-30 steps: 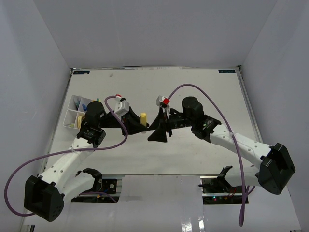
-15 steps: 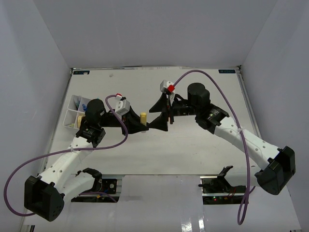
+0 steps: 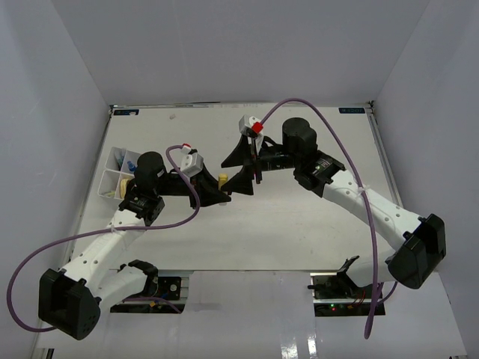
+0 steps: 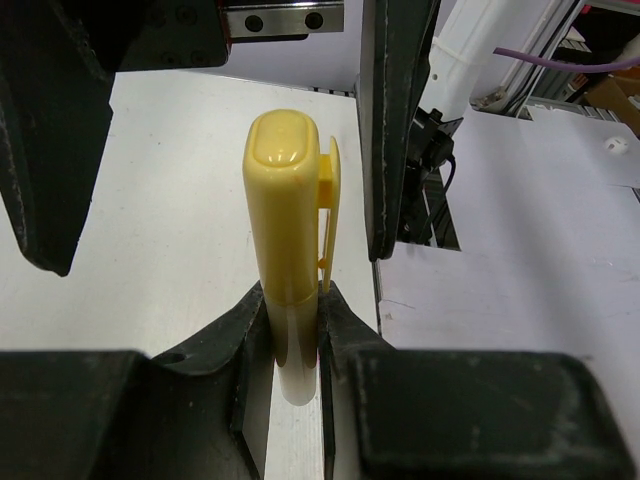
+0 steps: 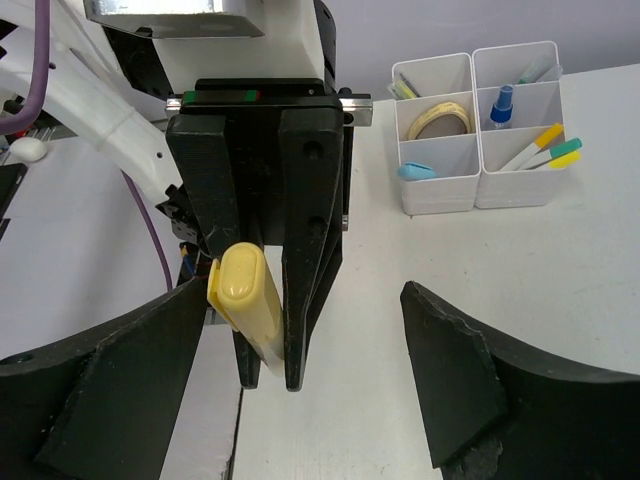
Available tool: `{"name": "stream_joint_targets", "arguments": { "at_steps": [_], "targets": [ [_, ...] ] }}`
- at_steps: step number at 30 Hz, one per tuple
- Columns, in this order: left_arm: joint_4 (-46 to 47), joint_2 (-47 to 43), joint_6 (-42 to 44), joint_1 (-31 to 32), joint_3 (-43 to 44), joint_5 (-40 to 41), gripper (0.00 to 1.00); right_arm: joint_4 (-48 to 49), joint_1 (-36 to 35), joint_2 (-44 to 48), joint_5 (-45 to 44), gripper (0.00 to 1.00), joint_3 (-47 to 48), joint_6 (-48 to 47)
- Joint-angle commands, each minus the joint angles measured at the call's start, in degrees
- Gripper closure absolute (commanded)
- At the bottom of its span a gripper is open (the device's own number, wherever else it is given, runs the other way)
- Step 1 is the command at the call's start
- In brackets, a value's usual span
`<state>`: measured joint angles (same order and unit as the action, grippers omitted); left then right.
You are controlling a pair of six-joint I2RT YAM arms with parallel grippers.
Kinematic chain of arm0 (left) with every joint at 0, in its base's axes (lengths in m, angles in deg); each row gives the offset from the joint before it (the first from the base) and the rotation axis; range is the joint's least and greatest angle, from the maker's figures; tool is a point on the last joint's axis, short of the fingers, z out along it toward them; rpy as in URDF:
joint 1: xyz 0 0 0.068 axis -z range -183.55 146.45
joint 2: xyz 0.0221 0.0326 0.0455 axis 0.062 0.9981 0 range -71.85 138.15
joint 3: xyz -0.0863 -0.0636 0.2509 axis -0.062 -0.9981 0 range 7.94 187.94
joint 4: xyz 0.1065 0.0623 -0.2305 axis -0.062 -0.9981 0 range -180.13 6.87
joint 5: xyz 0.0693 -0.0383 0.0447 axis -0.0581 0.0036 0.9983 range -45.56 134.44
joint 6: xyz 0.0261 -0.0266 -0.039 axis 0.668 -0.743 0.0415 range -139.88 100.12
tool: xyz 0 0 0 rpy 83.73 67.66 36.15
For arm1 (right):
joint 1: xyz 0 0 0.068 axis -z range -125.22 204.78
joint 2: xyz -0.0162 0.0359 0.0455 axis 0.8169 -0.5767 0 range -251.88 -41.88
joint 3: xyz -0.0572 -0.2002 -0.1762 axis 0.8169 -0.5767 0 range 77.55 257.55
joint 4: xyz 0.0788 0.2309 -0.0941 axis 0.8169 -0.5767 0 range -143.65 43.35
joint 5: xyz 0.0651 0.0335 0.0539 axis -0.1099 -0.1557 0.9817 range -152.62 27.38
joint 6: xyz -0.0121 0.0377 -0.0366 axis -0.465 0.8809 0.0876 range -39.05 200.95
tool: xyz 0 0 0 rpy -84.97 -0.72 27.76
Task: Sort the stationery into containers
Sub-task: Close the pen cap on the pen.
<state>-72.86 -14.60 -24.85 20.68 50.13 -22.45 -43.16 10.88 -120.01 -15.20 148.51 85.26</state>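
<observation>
Left gripper (image 4: pixel 294 335) is clamped right down on a yellow marker (image 4: pixel 285 200). Both fingers are pinching the barrel just below the cap, and the cap end with its clip sticks out past the fingertips.

From the top camera the marker (image 3: pixel 222 179) sits about the middle of the table (image 3: pixel 322 142), at the tip of the left gripper (image 3: pixel 222 193), whose arm reaches in from roughly 7 o'clock.

Right gripper (image 3: pixel 227 176) comes in from the 3 o'clock side and faces the left one head on. Its jaws are spread wide with nothing in them. In the left wrist view the right gripper (image 4: pixel 215 258) has one finger on each side of the marker; the one at 3 o'clock is just beside the clip, and I can't tell if it touches. In its own camera the right gripper (image 5: pixel 305 290) looks straight at the marker (image 5: pixel 243 295), which sits nearer its 9 o'clock finger.

The tray (image 3: pixel 114 158) is over at the table's 9 o'clock edge, well apart from the marker. The right wrist camera has the tray (image 5: pixel 440 195) up at 1 o'clock. One cell holds a tape ring (image 5: pixel 440 120) and the cell beside it a small bottle (image 5: pixel 500 105) with a blue top. Three pens (image 5: pixel 545 150), two capped yellow and one teal, lie in the cell below the bottle.
</observation>
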Motion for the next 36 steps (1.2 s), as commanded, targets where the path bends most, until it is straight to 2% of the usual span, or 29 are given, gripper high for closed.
{"name": "stream_joint_targets", "arguments": {
  "at_steps": [1,6,14,28,32,36],
  "targets": [
    [-0.51,0.14,0.4,0.29,2.45,-0.43,1.0,3.37,-0.48,-0.53,1.98,0.16,3.31,1.04],
    [-0.68,0.4,0.14,0.29,2.63,-0.26,1.0,4.86,-0.75,-1.15,2.15,0.2,3.22,1.92],
    [-1.03,0.49,0.14,0.21,2.72,0.97,1.0,6.09,-1.28,-1.85,3.29,0.38,2.96,2.89],
    [-0.95,1.28,-0.65,0.12,2.81,1.06,1.0,6.8,-1.36,-0.18,1.98,0.38,3.05,3.59],
    [-0.95,1.37,-0.65,0.21,2.81,1.15,1.0,7.06,-1.28,0.08,1.89,0.42,2.61,3.68],
    [-0.77,1.46,-0.74,0.21,2.81,1.06,1.0,7.85,-1.36,0.34,1.8,0.51,2.52,4.03]
  ]
}}
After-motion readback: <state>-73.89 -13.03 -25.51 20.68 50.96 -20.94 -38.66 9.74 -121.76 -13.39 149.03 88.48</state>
